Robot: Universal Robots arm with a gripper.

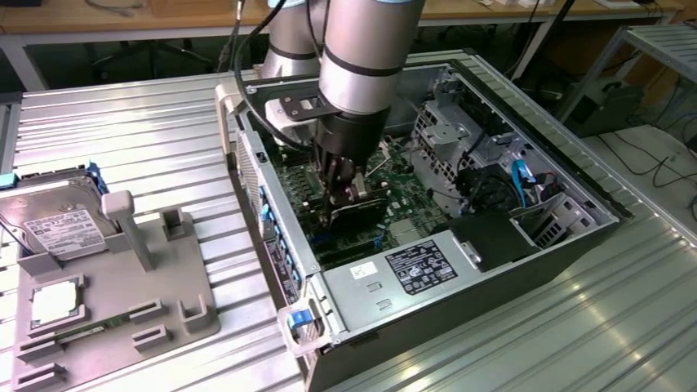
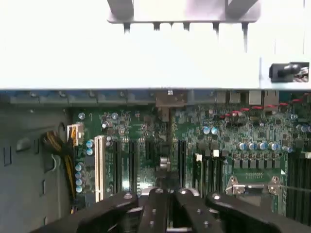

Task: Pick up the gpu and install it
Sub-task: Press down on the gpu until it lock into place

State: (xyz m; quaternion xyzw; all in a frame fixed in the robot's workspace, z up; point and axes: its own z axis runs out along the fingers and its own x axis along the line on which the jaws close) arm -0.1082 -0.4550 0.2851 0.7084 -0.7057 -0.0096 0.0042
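My gripper [image 1: 346, 189] reaches down into the open computer case [image 1: 277, 245] and is shut on the gpu [image 1: 361, 214], a thin black card held upright just above the green motherboard [image 1: 409, 200]. In the wrist view the black fingers [image 2: 146, 208] sit close together, and the gpu [image 2: 165, 158] runs edge-on away from them over the expansion slots [image 2: 124, 165]. Its pale bracket end [image 2: 169, 99] lies by the case's rear wall. Whether the card's lower edge touches a slot is hidden.
A grey fixture tray [image 1: 153, 278] at the exterior view's left holds a silver hard drive [image 1: 60, 229] and a square CPU chip [image 1: 55, 304]. Inside the case are the power supply [image 1: 419, 265], a metal drive cage [image 1: 458, 122] and blue cables [image 1: 523, 175].
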